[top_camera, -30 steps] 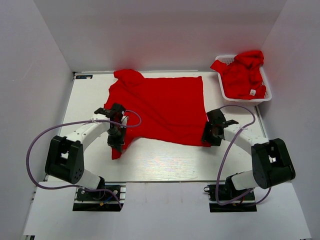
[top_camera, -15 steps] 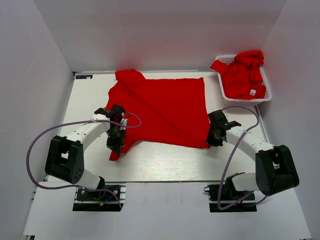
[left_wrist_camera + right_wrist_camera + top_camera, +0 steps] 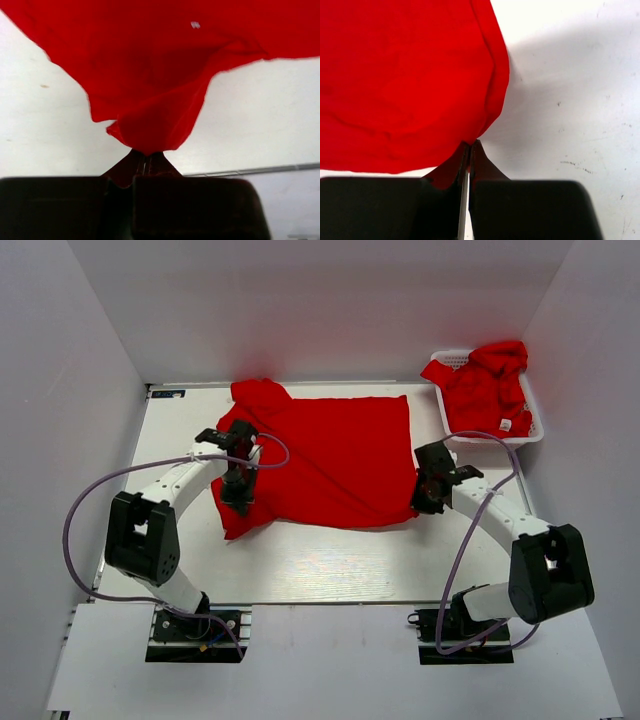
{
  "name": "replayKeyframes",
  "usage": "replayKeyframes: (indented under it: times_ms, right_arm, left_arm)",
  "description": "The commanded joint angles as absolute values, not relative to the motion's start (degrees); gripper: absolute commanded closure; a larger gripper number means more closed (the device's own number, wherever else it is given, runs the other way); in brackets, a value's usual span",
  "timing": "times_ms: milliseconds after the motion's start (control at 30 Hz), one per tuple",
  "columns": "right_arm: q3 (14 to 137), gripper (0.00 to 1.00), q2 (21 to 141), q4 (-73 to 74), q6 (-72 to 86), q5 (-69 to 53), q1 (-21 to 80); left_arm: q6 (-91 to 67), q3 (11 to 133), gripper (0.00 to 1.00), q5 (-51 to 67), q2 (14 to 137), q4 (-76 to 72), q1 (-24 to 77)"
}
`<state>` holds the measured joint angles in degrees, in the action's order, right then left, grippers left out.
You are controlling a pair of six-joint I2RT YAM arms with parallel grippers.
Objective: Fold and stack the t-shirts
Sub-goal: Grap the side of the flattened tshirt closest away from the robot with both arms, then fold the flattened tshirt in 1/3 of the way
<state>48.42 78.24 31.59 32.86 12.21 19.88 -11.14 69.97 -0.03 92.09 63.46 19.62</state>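
You've got both ends of the near side. The L gripper (image 3: 147,159) is clenched on the near-left sleeve of the spread t-shirt (image 3: 330,455). The R gripper (image 3: 468,150) is clenched on the near-right corner, w/ cloth bunched at the tips in both wrist views.

This looks like the start of the first fold, near side going over toward the far side. To do it well:
- Lift both arms evenly and keep the near side edge taut btwn them so it doesn't sag in the middle.
- Carry it away from the bases in one arc, then lay it down; don't drag it.
- Watch the L side: the cloth hangs in a loose pouch there and could tuck under itself.

The shirt is plain bright red, soft and thin. It lies mid-table (image 3: 320,565), the body roughly square and mostly flat w/ diagonal creases. One sleeve pokes out toward the far-left corner. The other t-shirts (image 3: 485,390) are heaped in the basket (image 3: 537,436) at far right, well apart, one showing a small white tag (image 3: 505,425).
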Motion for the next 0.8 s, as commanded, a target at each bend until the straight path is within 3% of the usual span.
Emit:
replayKeyframes:
  times_ms: [0, 400, 767]
  right_arm:
    - [51.94, 1.0, 79.28, 31.64, 31.64, 13.45, 19.51]
    - [58.18, 1.0, 83.32, 30.5, 31.55, 15.82, 19.16]
    - [59.85, 1.0, 84.82, 27.69, 30.94, 15.56, 18.89]
  left_arm:
    - [-8.62, 74.61, 1.0, -5.96, 93.25, 63.19, 19.78]
    - [-2.2, 89.37, 1.0, -26.78, 106.43, 59.59, 19.78]
    - [9.92, 93.17, 1.0, -28.04, 110.39, 49.76, 20.3]
